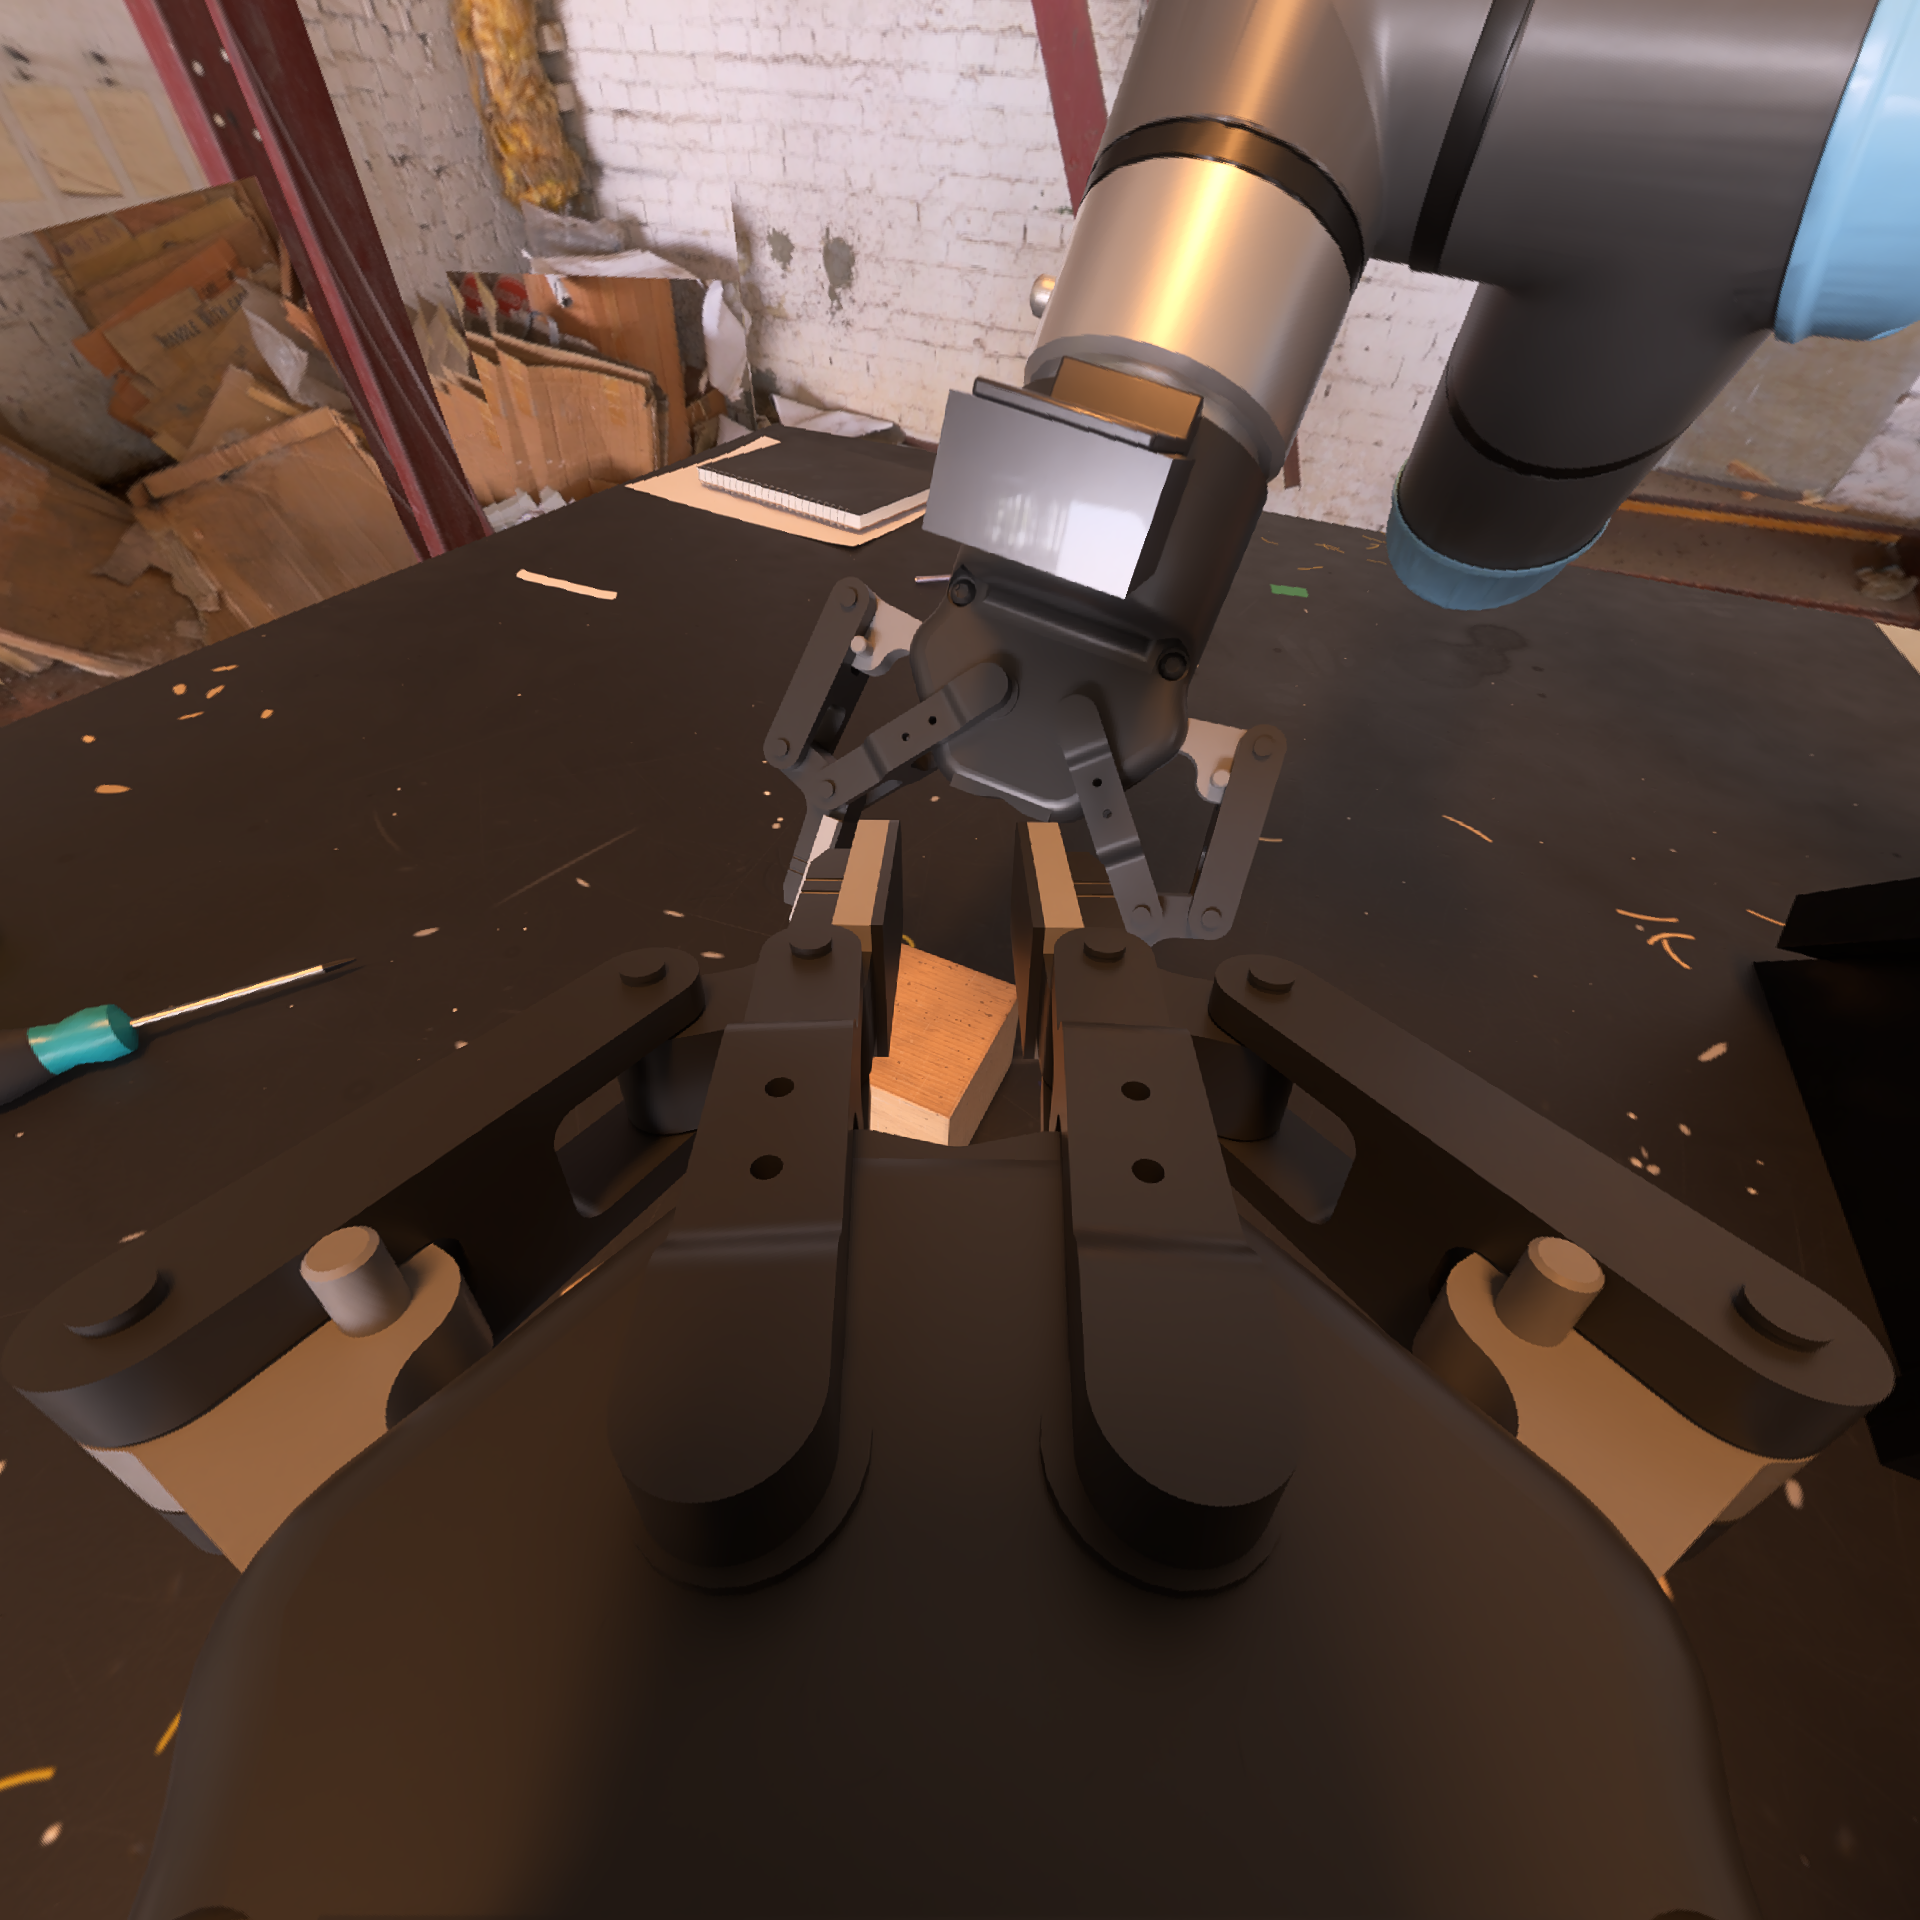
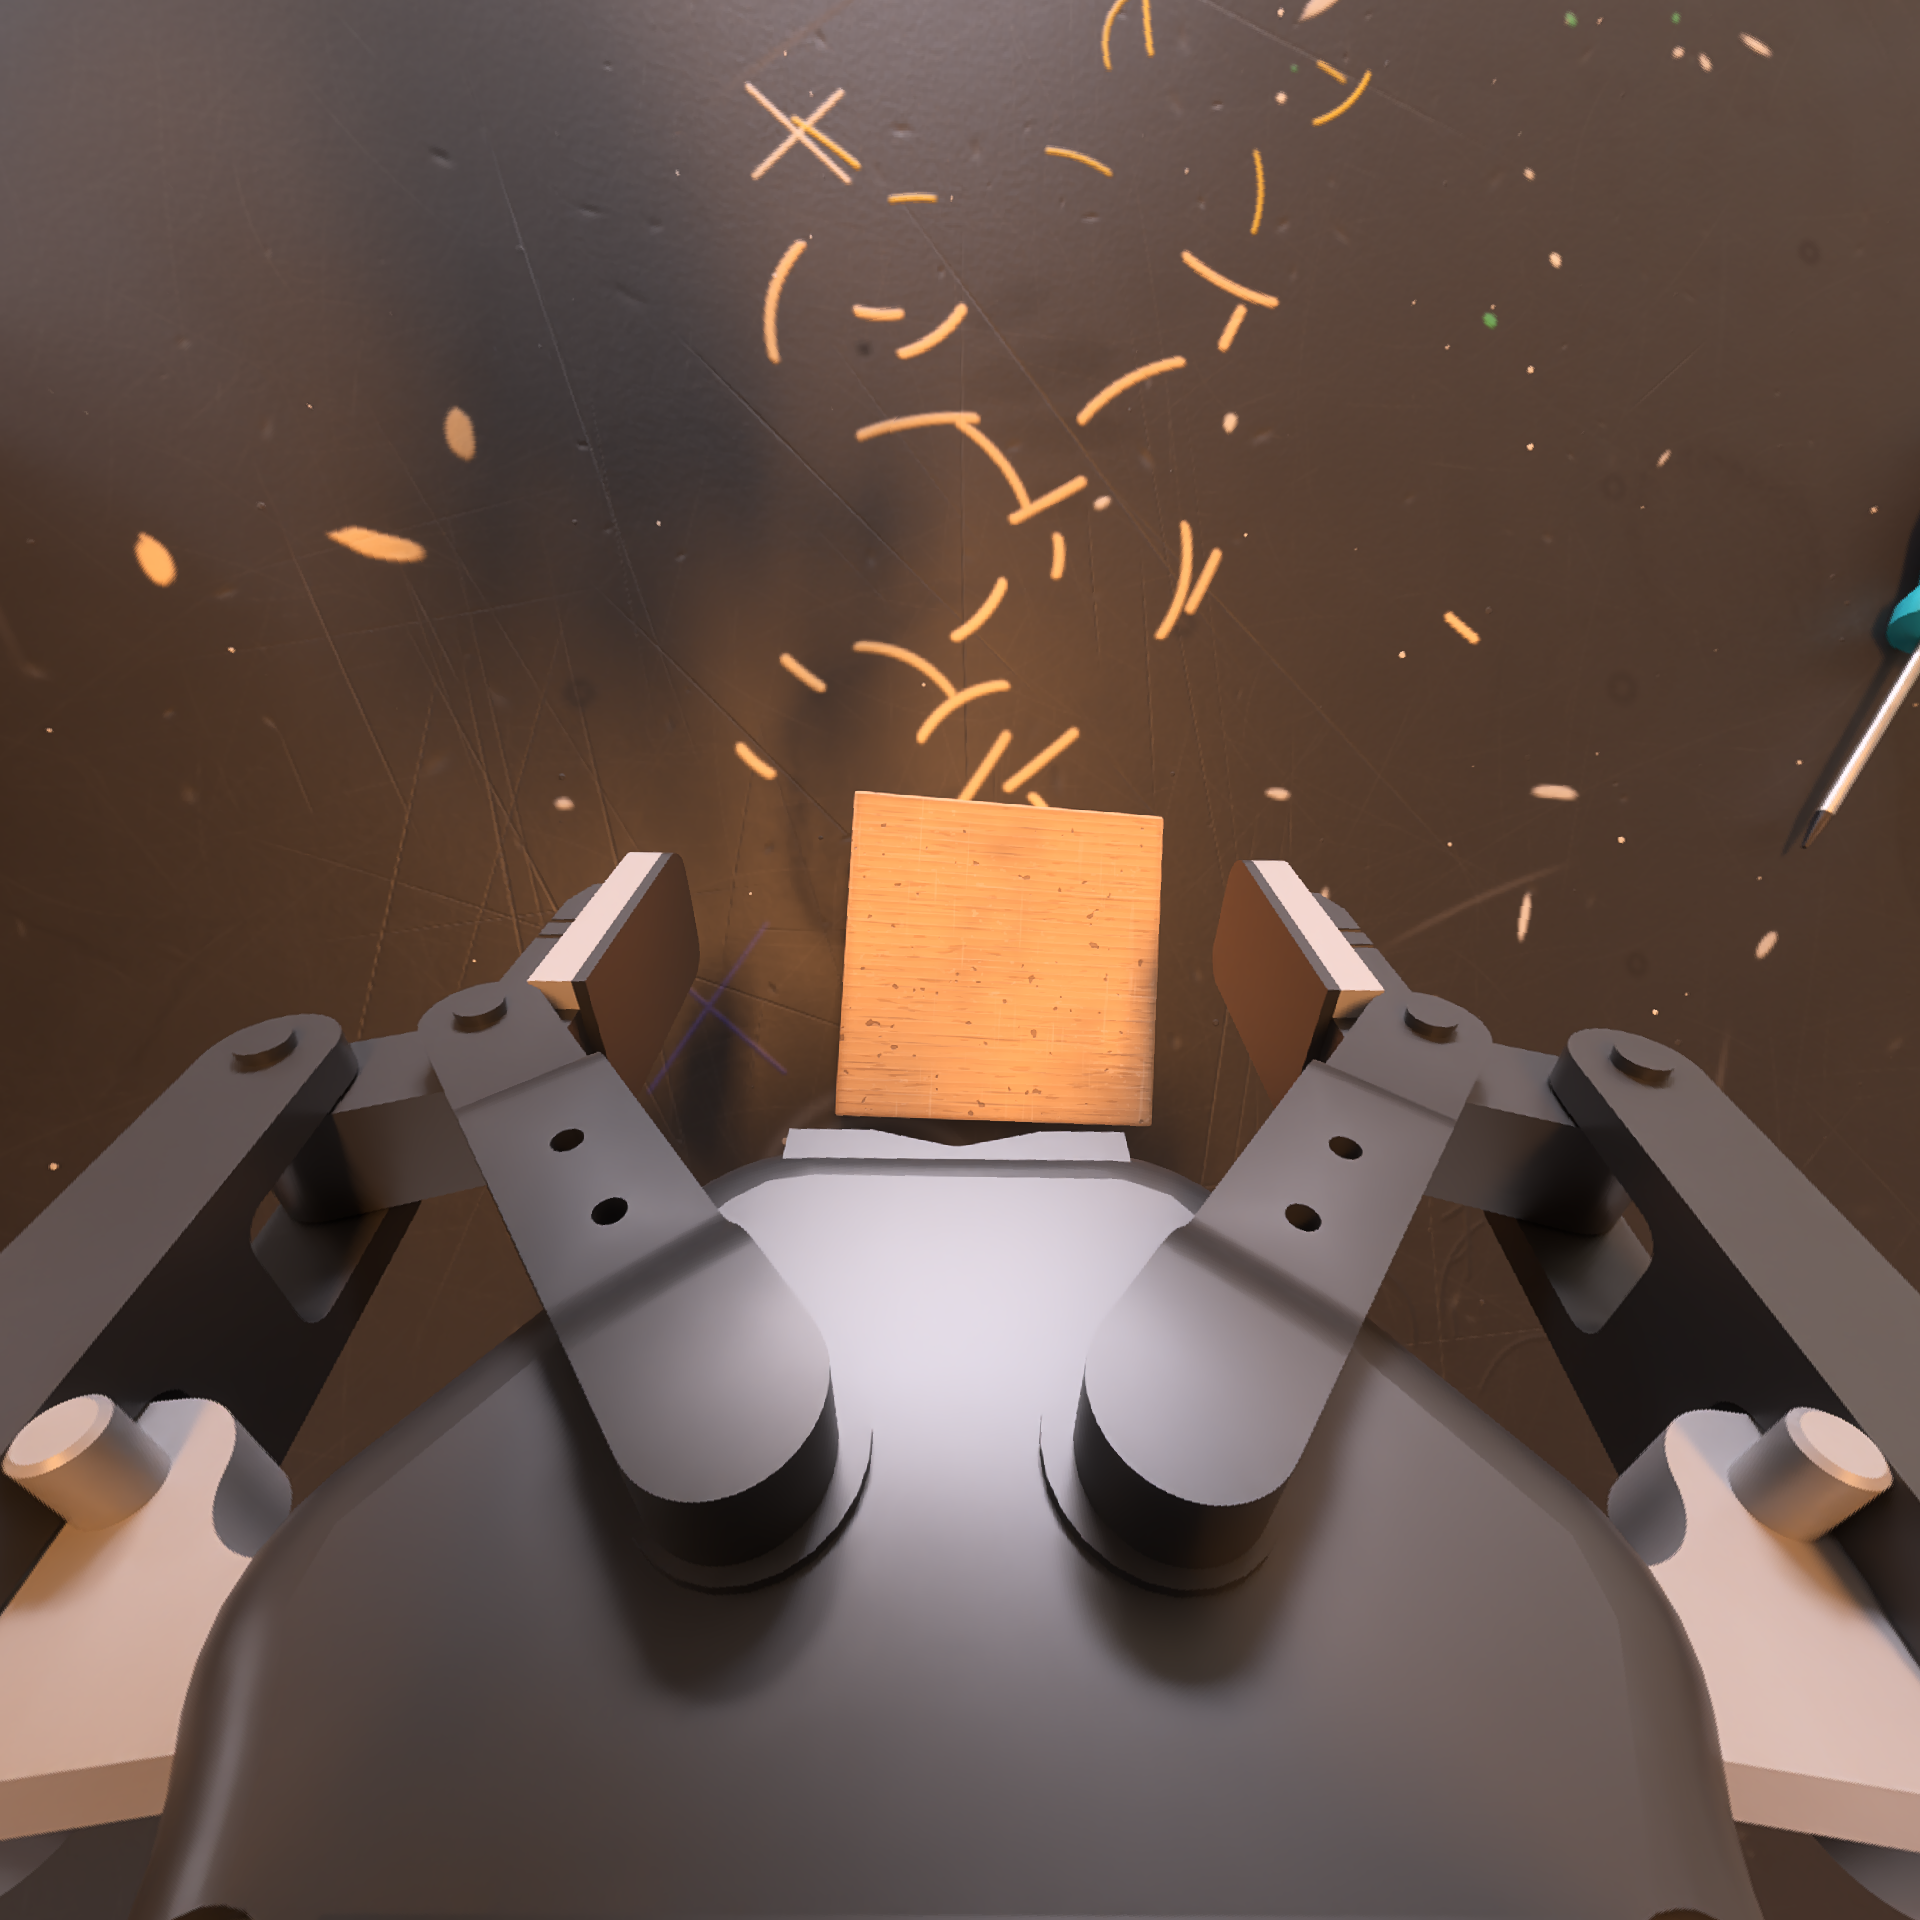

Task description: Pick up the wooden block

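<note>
The wooden block [image 2: 997,956] is a light square block lying flat on the dark, scratched table [image 2: 416,312]. My right gripper [image 2: 956,935] is open and points straight down over it, one pad on each side with a clear gap to both. In the left wrist view the block [image 1: 935,1039] shows through the narrow slit between my left gripper's [image 1: 956,894] fingers. These are nearly closed and hold nothing. The left gripper stands back from the block, facing the right arm [image 1: 1226,260] that hangs over it.
A screwdriver with a teal collar [image 1: 73,1044] lies on the table to the left, and shows in the right wrist view [image 2: 1870,727] at the right edge. A spiral notebook [image 1: 821,483] lies at the far edge. A dark box [image 1: 1849,1091] stands at the right.
</note>
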Controlling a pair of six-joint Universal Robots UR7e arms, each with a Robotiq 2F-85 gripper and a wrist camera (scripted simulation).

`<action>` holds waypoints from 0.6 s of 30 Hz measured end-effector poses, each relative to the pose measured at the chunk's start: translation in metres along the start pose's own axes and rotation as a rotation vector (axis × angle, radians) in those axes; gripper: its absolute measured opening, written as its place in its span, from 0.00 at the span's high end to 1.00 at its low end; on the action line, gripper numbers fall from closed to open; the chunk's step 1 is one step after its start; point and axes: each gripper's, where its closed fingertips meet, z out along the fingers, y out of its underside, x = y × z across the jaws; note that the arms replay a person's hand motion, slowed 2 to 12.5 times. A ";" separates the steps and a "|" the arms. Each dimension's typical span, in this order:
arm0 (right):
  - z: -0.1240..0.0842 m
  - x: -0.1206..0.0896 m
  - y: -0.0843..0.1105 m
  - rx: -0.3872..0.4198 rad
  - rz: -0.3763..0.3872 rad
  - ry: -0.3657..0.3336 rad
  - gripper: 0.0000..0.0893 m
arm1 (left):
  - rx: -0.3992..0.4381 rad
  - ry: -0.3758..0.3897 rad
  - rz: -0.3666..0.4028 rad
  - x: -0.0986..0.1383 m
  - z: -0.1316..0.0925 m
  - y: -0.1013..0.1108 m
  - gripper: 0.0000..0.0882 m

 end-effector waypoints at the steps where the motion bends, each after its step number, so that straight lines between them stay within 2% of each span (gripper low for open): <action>1: 0.001 0.000 0.001 -0.004 -0.001 0.000 0.04 | -0.001 0.000 0.000 0.000 0.000 0.000 0.78; 18: 0.021 0.001 0.023 -0.082 0.006 0.002 0.04 | -0.007 0.001 -0.001 0.000 0.000 0.001 0.78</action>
